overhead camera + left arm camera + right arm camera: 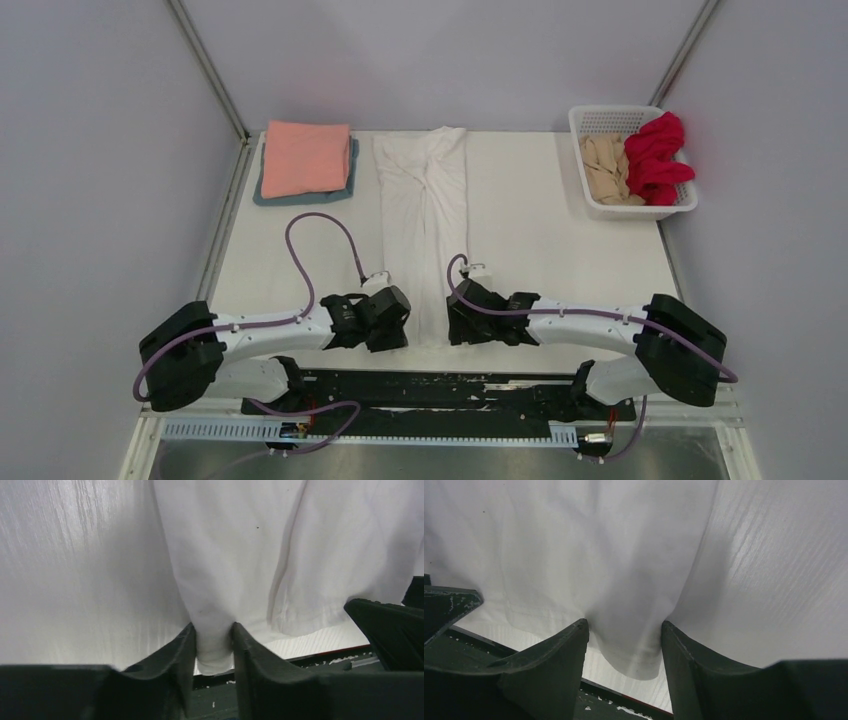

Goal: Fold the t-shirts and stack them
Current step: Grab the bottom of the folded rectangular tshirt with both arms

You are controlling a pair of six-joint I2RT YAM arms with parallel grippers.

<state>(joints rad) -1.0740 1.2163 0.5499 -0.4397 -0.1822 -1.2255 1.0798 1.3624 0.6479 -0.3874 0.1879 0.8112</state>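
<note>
Now left end effector (213,630) closing on white tee (425,200) hem corner; right end effector (624,627) closing on opposite hem corner. Tee stretches lengthwise ahead of both; desk (540,240) shows outboard of each.

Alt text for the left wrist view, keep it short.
The left gripper is closing on a bunched fold at the hem of the white t-shirt between its dark jaws. The rest of the shirt lies spread over the white table beyond.
</note>
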